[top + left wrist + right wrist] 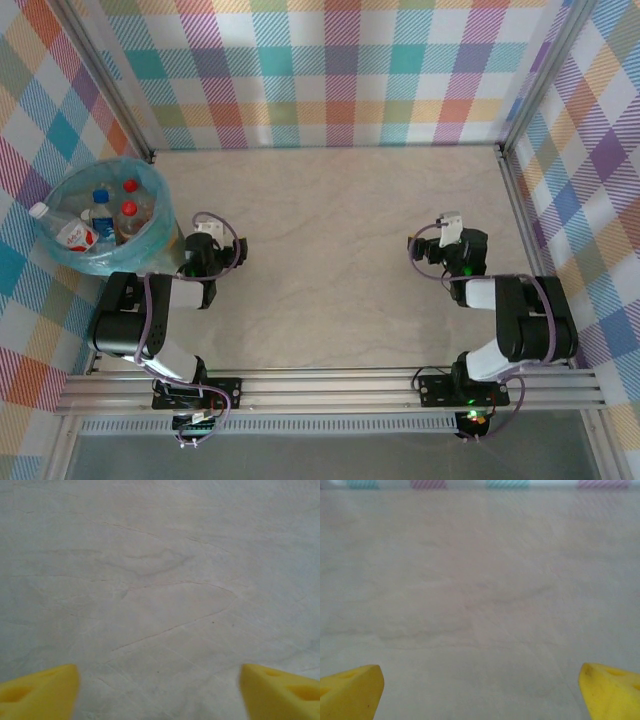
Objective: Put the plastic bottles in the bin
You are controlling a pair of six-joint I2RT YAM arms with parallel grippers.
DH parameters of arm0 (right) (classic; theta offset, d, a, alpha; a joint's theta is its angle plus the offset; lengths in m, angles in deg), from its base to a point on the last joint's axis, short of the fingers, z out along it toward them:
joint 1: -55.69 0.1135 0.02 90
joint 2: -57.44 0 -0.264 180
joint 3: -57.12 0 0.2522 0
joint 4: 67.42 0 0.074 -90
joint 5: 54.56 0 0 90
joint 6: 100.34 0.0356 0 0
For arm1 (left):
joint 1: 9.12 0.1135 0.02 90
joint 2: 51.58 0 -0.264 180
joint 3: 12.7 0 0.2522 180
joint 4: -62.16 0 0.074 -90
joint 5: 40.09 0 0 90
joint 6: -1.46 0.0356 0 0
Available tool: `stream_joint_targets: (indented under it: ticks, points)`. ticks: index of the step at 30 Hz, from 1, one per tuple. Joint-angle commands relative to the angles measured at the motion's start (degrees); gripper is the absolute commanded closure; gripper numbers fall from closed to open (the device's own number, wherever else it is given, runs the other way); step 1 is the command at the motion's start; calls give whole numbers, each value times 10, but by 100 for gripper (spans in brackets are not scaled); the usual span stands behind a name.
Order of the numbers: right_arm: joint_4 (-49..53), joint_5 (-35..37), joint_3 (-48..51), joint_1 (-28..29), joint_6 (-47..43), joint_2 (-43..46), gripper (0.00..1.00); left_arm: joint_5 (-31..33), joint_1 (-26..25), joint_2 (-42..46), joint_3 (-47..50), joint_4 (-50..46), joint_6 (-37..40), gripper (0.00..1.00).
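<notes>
nearest me, at six o'clock, both arms are bolted to the rail (pixel 330 388) along the table (pixel 330 250) edge. the left arm (pixel 135 320) is folded toward nine o'clock with its wrist just beside the bin. the right arm (pixel 520 330) is tucked in at about three o'clock, well apart from it.

the left hand (pixel 160 672) is spread wide. its yellow fingers (pixel 45 690) sit at the bottom corners of the wrist view with just marbled table top between them, nothing pinched. i'd guess it is parked there because the bin is on its side, so it makes the drops. the right hand (pixel 481 671) is spread just as wide and holds nothing, facing across the table toward twelve o'clock, where a strip of the plaid wall (pixel 485 483) shows.

further back, at ten o'clock, the bin (pixel 90 262) stands in the corner. that looks sensible: inside the left arm's reach and out of the middle of the table. the plastic bottles (pixel 100 212) lie jumbled inside its teal bag, red caps and a blue label showing, the way dropped things settle. one white-capped bottle (pixel 40 211) pokes up at the bin's nine o'clock edge; i can't tell if it is fully inside. every bottle i can make out is in the bin, so the job looks about finished to me.
</notes>
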Motion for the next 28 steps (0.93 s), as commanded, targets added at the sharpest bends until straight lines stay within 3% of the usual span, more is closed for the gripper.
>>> stream_joint_targets:
  ticks: [1, 28]
  points:
    - [-30, 52, -10, -3, 42, -7, 0, 20, 4, -4, -10, 19, -19, 0]
    - [-27, 52, -9, -2, 42, -4, 0, 21, 2, -3, -11, 15, -16, 0]
